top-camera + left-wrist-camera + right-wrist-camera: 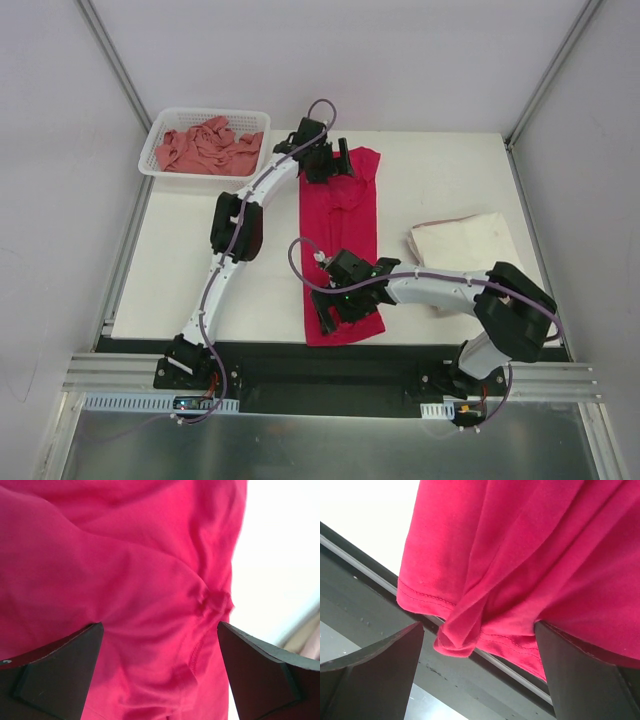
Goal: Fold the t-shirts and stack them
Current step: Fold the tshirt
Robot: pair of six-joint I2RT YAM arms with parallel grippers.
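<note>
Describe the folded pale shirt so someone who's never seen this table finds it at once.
On the white table, look right of the long magenta-red shirt laid down the middle. The cream-white shirt lies there, folded flat. It alone is pale and folded; the salmon-pink shirt sits crumpled in the basket.

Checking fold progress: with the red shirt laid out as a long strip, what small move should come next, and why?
The red shirt lies in a narrow strip. The left fingers stand open over its far end, the right fingers open over its near hem; neither pair holds cloth. So probably: shut both pairs on the ends, ready to fold the strip in half.
</note>
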